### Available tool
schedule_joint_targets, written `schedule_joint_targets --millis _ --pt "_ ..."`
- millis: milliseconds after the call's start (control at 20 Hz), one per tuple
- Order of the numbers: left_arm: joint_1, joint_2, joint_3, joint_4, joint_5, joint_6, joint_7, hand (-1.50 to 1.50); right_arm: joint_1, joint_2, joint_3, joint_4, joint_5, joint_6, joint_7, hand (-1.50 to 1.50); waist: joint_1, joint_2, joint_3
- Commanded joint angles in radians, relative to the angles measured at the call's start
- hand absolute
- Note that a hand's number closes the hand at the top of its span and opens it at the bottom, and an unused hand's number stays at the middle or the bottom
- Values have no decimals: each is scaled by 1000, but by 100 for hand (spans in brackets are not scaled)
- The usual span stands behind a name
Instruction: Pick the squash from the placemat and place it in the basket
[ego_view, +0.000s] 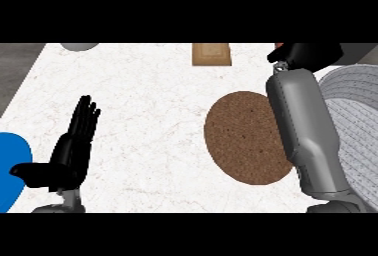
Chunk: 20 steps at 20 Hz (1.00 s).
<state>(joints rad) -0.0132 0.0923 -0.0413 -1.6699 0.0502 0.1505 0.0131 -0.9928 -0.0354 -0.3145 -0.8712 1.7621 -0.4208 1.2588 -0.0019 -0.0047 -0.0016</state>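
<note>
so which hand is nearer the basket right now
Right. The right hand is at the far end of its forearm, just beyond the grey basket's rim. The left hand is held open at the lower left, to the left of the brown placemat.

Left hand at lower left, open, fingers straight and pointing up, thumb out to the side. Right forearm extends up the right side; right hand at top, finger pose unclear.

The white counter holds a round brown mat in the middle, a grey basket at the right edge, a blue thing at the left edge, and a tan block at the far end.
</note>
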Motion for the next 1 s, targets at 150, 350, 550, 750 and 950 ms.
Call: schedule_joint_targets --millis 150,350,550,750,950 --pt "9 0 8 -30 16 -5 22 0 87 16 -69 -151 69 78 171 150 -9 -2 1" --pt "27 10 9 -41 10 -9 28 0 159 35 -75 -284 76 109 149 150 -11 -4 1" --pt "23 -5 9 -16 3 -6 -21 0 283 35 -88 -406 63 160 64 150 -14 -2 1" --pt "31 6 25 -17 32 -32 -11 0 382 35 -48 -515 13 218 59 150 -8 -2 1" --pt "-34 -2 22 29 -1 -8 -2 0 465 35 -29 -525 -27 212 51 150 -5 3 1"
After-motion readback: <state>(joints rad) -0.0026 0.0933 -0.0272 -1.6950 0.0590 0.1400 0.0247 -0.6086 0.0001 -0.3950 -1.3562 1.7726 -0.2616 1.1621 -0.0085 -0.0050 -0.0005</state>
